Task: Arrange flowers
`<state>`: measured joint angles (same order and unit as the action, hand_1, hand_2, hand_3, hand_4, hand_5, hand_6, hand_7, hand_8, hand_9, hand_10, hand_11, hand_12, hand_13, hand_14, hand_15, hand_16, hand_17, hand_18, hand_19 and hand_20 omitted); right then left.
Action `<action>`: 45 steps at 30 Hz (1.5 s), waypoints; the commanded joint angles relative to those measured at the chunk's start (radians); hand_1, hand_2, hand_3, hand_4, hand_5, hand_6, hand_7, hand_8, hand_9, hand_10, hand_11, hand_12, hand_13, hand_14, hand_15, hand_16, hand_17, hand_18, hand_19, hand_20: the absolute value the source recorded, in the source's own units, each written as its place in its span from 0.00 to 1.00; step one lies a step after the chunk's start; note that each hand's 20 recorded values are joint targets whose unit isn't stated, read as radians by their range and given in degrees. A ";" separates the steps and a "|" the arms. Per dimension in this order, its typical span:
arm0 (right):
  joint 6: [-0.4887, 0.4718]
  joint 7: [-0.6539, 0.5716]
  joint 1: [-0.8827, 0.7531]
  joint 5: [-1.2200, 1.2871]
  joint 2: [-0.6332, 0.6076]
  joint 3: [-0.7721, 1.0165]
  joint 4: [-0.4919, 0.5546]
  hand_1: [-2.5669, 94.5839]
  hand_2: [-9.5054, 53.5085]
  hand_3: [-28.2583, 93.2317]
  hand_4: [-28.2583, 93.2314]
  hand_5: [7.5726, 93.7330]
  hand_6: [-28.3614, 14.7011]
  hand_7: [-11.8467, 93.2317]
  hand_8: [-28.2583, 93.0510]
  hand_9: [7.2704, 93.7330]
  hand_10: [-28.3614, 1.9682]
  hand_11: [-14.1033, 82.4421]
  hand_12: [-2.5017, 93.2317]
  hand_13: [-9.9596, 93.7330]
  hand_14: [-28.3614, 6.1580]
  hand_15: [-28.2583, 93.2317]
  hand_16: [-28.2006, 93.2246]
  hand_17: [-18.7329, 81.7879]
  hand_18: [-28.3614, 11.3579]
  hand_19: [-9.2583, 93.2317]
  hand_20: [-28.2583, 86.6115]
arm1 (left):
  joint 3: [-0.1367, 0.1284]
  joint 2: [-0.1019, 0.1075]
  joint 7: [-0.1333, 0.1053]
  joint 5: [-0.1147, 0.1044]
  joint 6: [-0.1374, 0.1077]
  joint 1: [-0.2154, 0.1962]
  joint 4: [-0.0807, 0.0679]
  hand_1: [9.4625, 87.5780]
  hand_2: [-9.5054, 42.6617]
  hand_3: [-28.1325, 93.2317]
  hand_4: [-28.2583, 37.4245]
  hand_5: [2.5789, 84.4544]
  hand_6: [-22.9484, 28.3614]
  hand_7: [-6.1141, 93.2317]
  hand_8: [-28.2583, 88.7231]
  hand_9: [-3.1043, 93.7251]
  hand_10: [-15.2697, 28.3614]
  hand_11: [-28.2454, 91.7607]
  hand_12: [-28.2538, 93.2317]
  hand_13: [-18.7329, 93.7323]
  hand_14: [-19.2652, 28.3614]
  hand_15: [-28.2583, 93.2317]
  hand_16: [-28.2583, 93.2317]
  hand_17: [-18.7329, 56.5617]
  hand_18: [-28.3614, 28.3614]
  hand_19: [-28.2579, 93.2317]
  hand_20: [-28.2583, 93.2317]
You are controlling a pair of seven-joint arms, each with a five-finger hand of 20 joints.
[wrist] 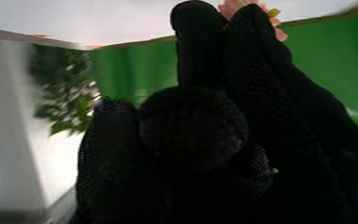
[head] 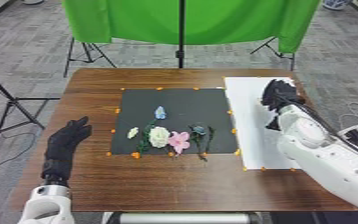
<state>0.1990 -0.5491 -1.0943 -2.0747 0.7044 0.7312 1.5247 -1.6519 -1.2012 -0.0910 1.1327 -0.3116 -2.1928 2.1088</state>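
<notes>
- Loose flowers [head: 159,137] lie spread on the dark mat [head: 184,99], probably being arranged one by one.
- My left hand [head: 64,142] hovers relaxed beside them, leaving access.
- Pink petals [wrist: 236,6] show by my right hand [head: 280,94]; whether it's gripping, I can't tell.

Green cloth [head: 238,25] behind wooden table [head: 158,192], grey floor [head: 24,45].

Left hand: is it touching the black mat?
Apart. The head view shows a strip of brown table between the left hand and the black mat.
</notes>
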 commanded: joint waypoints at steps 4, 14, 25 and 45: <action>-0.124 0.089 -0.092 0.033 -0.040 -0.021 0.298 0.64 0.00 0.70 0.07 0.84 0.74 0.30 0.27 0.96 0.66 0.21 0.38 1.00 0.79 0.70 0.50 0.85 0.46 1.00 0.72 | 0.001 -0.004 0.014 0.007 0.020 0.004 -0.009 0.16 0.31 0.74 0.00 0.54 0.54 0.17 0.20 0.49 0.68 0.39 0.33 0.43 0.78 0.44 0.23 0.24 0.74 0.35 0.40; -0.192 0.089 -0.132 0.049 -0.044 -0.033 0.309 0.64 0.00 0.70 0.08 0.84 0.72 0.29 0.28 0.95 0.66 0.20 0.38 0.99 0.79 0.70 0.50 0.85 0.46 1.00 0.72 | -0.002 -0.007 0.016 0.001 0.010 -0.003 -0.006 0.16 0.31 0.75 0.00 0.51 0.54 0.17 0.20 0.49 0.68 0.39 0.33 0.43 0.78 0.44 0.23 0.24 0.74 0.35 0.40; -0.406 0.048 -0.228 0.226 -0.077 0.133 0.435 0.50 0.00 0.75 0.05 0.58 0.57 0.21 0.17 0.67 0.44 0.28 0.21 0.97 0.73 0.66 0.49 0.85 0.56 0.99 0.66 | -0.004 -0.002 0.017 0.004 0.027 0.000 -0.012 0.17 0.31 0.75 0.00 0.50 0.54 0.16 0.20 0.48 0.68 0.39 0.33 0.43 0.78 0.44 0.23 0.24 0.74 0.35 0.40; 0.166 0.469 -0.719 0.703 0.217 0.618 0.547 0.39 0.04 0.75 0.12 0.63 0.58 0.23 0.17 0.74 0.45 0.31 0.21 0.95 0.66 0.64 0.49 0.81 0.47 0.98 0.60 | 0.029 0.012 -0.057 0.021 0.029 0.052 -0.054 0.14 0.33 0.74 0.00 0.52 0.55 0.17 0.20 0.48 0.68 0.39 0.33 0.43 0.78 0.44 0.24 0.24 0.75 0.35 0.40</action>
<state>0.1317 -0.4585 -1.6014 -1.5999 0.7551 1.2545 2.0662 -1.6437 -1.1917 -0.0935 1.1485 -0.2820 -2.1569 2.0788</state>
